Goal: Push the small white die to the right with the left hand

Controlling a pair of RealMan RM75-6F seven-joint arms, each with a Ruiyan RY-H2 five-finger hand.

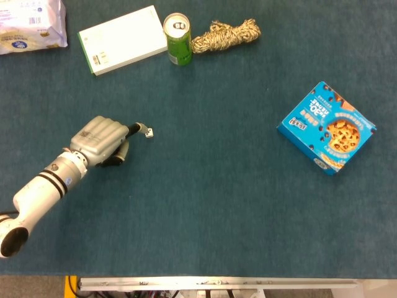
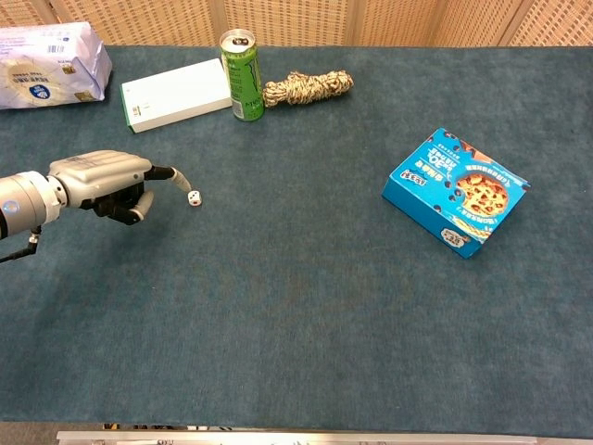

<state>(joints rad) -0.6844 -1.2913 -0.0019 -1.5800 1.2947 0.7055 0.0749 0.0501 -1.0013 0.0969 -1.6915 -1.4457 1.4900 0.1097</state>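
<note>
The left hand (image 1: 99,139) lies low over the blue surface (image 1: 211,205). Most of its fingers are curled in, and it holds nothing. One finger sticks out to the right like a pointer. The tip of that finger is at the left side of the small white die (image 1: 149,131). In the chest view the left hand (image 2: 102,179) looks the same, and the fingertip sits right next to the die (image 2: 195,198). It looks like they touch, but the spot is too small to be sure.

The die sits on the bare surface, left of the middle and well below the green can (image 1: 178,39).

The die is tiny, so it is surely very light. It is hard and will not squash or break. It could slide, or it could tip and roll if poked too high or too fast. A slow push low on its left face should work best. No need to pick it up.

The dots on the die are too small to read. The right hand is not seen in either view. The left arm runs off the picture edge.

Far off lie a white box (image 1: 121,40), a bundle of rope (image 1: 225,35), a bag (image 1: 28,25) cut off at the corner, and a blue cookie box (image 1: 326,126) at the right
</note>
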